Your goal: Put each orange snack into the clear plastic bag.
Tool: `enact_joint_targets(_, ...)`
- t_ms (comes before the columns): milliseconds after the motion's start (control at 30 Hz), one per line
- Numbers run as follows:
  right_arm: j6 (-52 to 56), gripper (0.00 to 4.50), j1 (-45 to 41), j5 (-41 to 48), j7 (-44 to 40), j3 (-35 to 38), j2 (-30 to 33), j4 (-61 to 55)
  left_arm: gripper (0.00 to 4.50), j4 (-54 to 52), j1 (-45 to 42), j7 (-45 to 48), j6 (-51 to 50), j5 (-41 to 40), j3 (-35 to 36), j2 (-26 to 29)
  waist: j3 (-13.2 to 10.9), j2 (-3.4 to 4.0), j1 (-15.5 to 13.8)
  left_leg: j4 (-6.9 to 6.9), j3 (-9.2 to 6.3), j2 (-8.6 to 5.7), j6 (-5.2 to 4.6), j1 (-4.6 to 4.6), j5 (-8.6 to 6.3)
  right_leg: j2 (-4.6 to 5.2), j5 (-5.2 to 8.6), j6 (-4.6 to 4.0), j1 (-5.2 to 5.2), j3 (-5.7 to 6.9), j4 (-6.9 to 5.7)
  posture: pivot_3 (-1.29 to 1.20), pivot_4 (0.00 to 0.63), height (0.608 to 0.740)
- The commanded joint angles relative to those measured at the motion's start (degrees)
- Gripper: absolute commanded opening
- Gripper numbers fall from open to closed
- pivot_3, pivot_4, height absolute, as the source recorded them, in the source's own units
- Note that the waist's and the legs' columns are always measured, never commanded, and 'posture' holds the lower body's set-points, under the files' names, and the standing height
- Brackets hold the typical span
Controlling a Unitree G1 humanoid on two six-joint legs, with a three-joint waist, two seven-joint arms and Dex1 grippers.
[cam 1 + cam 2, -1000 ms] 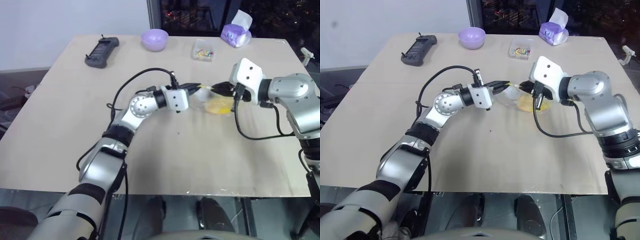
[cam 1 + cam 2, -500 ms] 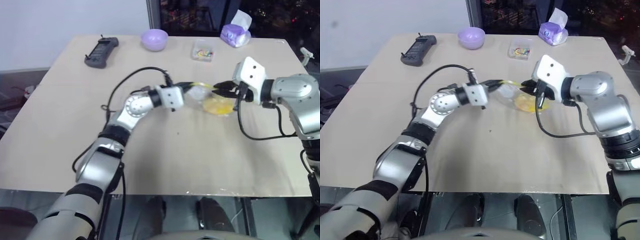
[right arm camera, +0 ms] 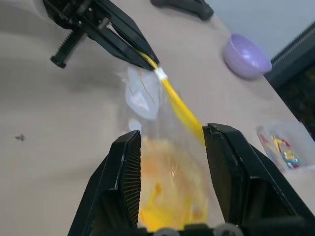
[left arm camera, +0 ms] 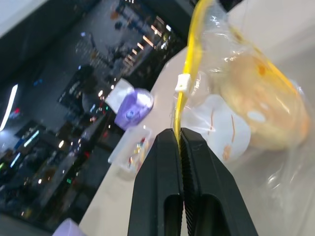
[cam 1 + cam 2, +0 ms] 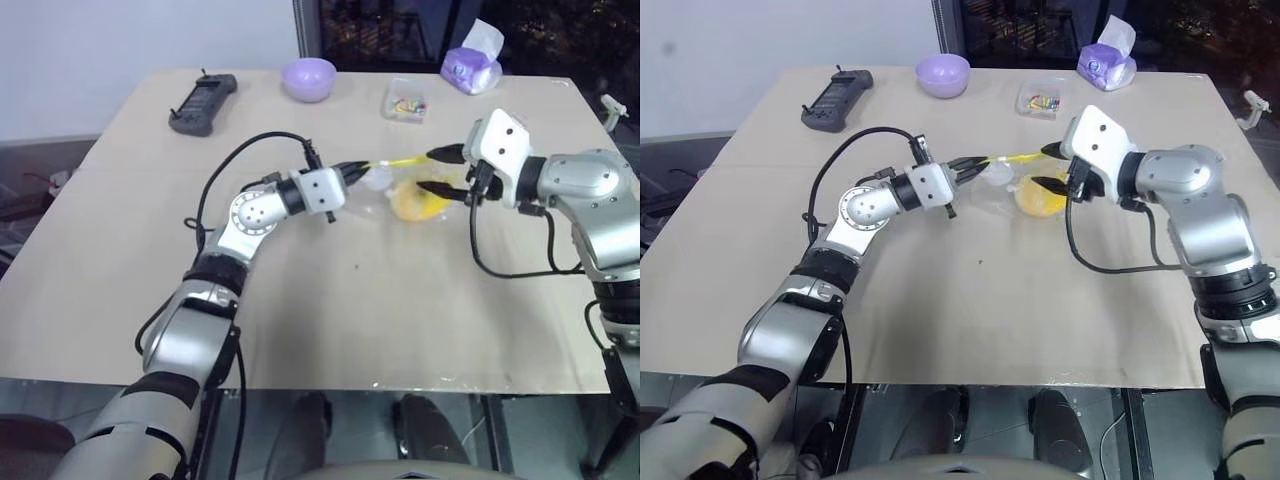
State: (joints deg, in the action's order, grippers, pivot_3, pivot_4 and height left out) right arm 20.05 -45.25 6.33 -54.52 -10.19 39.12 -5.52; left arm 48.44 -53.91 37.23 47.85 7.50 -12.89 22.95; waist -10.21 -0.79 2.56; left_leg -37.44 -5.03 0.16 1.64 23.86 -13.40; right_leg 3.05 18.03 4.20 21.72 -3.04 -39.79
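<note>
Mid-table, between both grippers: clear plastic bag, crinkly, transparent, yellow strip along one edge. Inside bag: orange snack, round, golden, domed. Left gripper clamped tight on yellow strip, bag hanging from it. Right gripper fingers spread apart, either side of bag. Far edge of beige table: purple bowl; small rigid clear box holding colourful bits.

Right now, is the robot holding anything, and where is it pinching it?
The left gripper pinches the clear plastic bag by its yellow strip, with the orange snack inside. The right gripper is open, holding nothing.
</note>
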Motion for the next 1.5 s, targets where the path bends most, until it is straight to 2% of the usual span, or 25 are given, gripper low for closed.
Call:
enact_joint_targets(33, -3.0, 2.18, -2.3, -1.3, 0.8, -0.5, -1.6, -0.6, 0.0, -4.1, 0.9, 2.3, 1.7, -2.4, 0.5, 0.0, 0.0, 0.0, 0.0, 0.0, 0.0, 0.0, 0.01, 0.0, 0.01, 0.0, 0.0, 0.0, 0.0, 0.0, 0.0, 0.0, 0.15, 0.74)
enact_joint_targets(500, -8.2, 2.18, -2.9, -4.9, 0.4, -2.0, -5.1, 2.4, 0.0, -6.5, 2.2, 4.4, 1.2, -3.1, 0.8, 0.2, 0.0, 0.0, -0.1, 0.0, -0.01, -0.01, 0.02, -0.01, 0.01, 0.0, 0.0, 0.0, -0.01, 0.01, -0.01, 0.0, 0.15, 0.74)
enact_joint_targets(600, -8.6, 1.37, -2.7, -5.2, 0.3, -2.0, -5.3, 2.5, 0.0, -6.6, 2.3, 4.5, 1.1, -3.3, 0.8, 0.2, 0.0, 0.0, 0.0, 0.0, -0.01, -0.01, 0.02, -0.01, 0.01, 0.0, 0.0, 0.0, -0.01, 0.01, 0.0, 0.0, 0.15, 0.74)
enact_joint_targets(633, -8.7, 0.84, -2.6, -5.4, 0.3, -2.0, -5.3, 2.6, 0.0, -6.7, 2.4, 4.5, 1.1, -3.3, 0.8, 0.2, 0.0, 0.0, -0.1, 0.0, -0.01, -0.01, 0.02, -0.01, 0.01, 0.0, 0.0, 0.0, -0.01, 0.01, 0.0, 0.0, 0.15, 0.74)
enact_joint_targets(667, -8.8, 0.69, -2.5, -5.6, 0.3, -2.0, -5.3, 2.7, 0.0, -6.7, 2.4, 4.5, 1.0, -3.3, 0.8, 0.1, 0.0, 0.0, -0.1, 0.0, -0.01, -0.01, 0.02, -0.01, 0.01, 0.0, 0.0, 0.0, -0.01, 0.01, 0.0, 0.0, 0.15, 0.74)
enact_joint_targets(700, -8.9, 0.15, -2.5, -5.7, 0.3, -2.0, -5.3, 2.8, 0.0, -6.7, 2.5, 4.5, 1.0, -3.3, 0.8, 0.1, 0.0, 0.0, -0.1, 0.0, -0.01, -0.01, 0.02, -0.02, 0.01, 0.0, 0.0, 0.0, -0.01, 0.01, -0.01, 0.0, 0.15, 0.74)
enact_joint_targets(1500, -6.3, 0.15, -2.1, -6.3, 0.5, -1.9, -5.7, 3.0, 0.0, -6.8, 2.6, 4.7, 0.8, -3.3, 0.8, -0.1, 0.0, 0.0, -0.1, 0.0, -0.02, -0.01, 0.02, -0.01, 0.01, 0.0, 0.0, 0.0, -0.01, 0.01, -0.01, 0.0, 0.15, 0.74)
